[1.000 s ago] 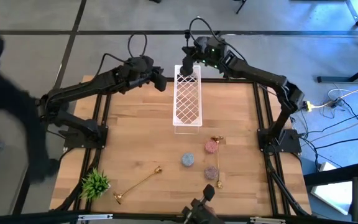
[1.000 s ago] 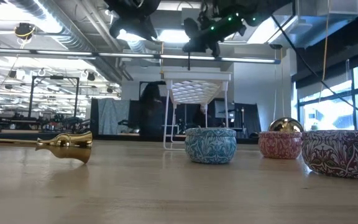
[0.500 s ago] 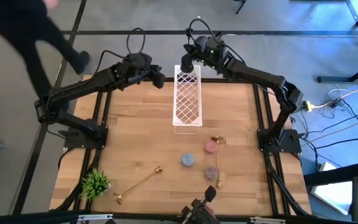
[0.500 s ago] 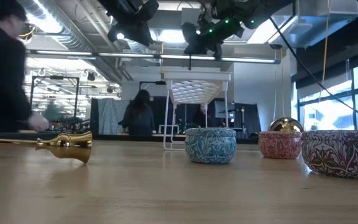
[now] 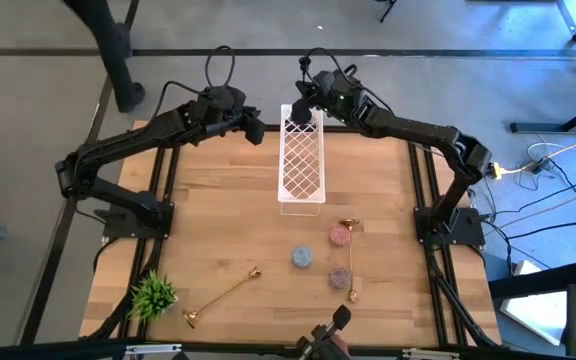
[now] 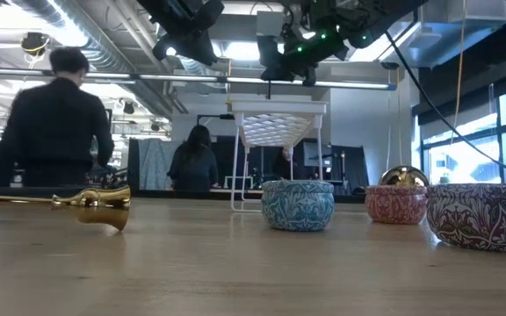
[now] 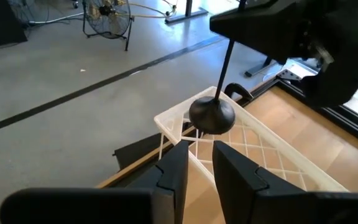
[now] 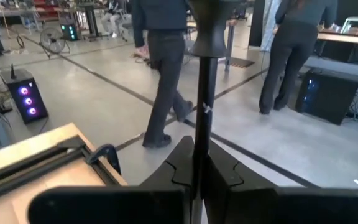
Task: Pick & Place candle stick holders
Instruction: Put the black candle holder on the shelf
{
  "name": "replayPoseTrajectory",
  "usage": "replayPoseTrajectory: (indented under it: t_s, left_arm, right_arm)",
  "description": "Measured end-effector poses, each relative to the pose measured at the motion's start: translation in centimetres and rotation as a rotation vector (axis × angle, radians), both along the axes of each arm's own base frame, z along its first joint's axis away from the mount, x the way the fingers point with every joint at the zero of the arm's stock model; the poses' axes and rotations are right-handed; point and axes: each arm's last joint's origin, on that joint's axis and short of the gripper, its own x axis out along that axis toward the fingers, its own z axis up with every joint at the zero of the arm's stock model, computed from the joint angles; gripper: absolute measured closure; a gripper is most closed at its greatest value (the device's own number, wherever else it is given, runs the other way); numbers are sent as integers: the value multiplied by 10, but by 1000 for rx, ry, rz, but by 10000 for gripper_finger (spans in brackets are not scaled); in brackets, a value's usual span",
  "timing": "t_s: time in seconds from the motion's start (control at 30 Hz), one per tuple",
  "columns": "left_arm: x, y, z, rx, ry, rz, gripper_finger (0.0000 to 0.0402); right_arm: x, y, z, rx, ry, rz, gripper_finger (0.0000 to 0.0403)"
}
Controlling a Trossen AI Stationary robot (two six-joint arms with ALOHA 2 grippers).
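Hanging upright, base down, the black candle stick holder is pinched by the right pincer.

Wooden table bears white rack, tins, gold holders, plant.

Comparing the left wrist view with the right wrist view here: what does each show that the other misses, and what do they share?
Left wrist only: the black candle stick holder's round base hanging just above the end of the white lattice rack, with the left end effector close below it, holding nothing.

Right wrist only: two people walking on the floor beyond the table, and the right end effector shut on the black stem.

Both: the black candle stick holder's thin stem and part of the wooden table.
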Motion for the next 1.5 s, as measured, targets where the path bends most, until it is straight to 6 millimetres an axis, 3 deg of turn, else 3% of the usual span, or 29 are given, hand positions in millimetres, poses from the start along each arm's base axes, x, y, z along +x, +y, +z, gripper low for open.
replayPoseTrajectory:
  t_s: [0.43, 0.77, 1.5]
  left_arm:
    - [0, 0, 0, -3, -2, -9, 336]
    - [0, 0, 0, -9, -10, -5, 336]
    - [1, 0, 2, -6, -31, -1, 336]
  right_arm:
    - [-2, -3, -1, 4, -10, -5, 391]
    - [-5, -2, -20, -1, -36, -13, 391]
    - [-5, -2, -19, -16, -29, -30, 386]
